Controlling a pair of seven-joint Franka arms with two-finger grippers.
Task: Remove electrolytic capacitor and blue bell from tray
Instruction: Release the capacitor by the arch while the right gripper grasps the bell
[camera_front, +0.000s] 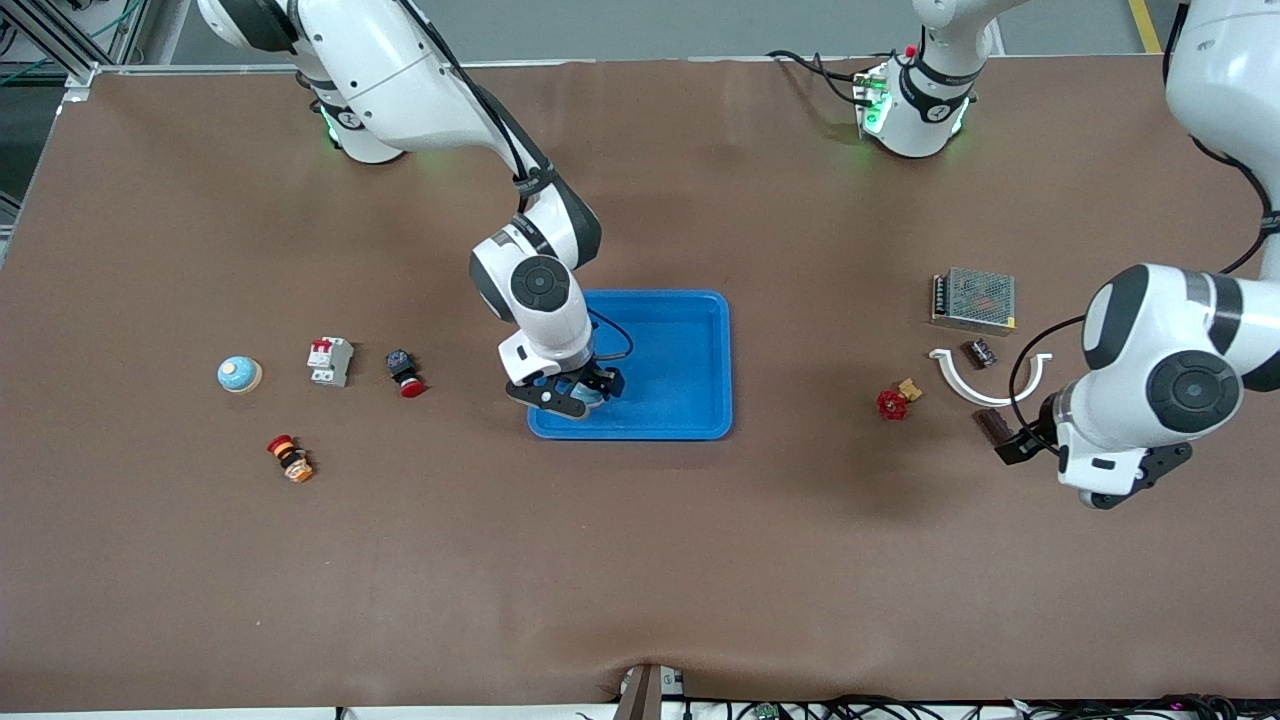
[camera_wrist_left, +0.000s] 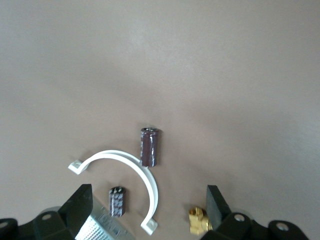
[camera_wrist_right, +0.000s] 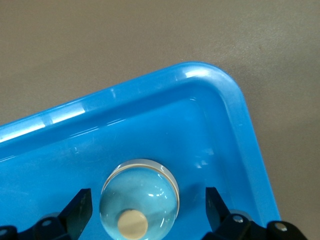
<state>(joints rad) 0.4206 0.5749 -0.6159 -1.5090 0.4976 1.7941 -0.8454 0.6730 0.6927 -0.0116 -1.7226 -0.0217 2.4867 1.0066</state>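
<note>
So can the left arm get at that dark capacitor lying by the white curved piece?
Probably yes. The left gripper hangs open above the capacitor, which lies on bare table. The white curved clip sits right beside it, perhaps touching, and might get nudged.

No legible txt, labels, brands or nos. anywhere; markings on capacitor (camera_wrist_left: 150, 146) sleeve too blurred to read.
</note>
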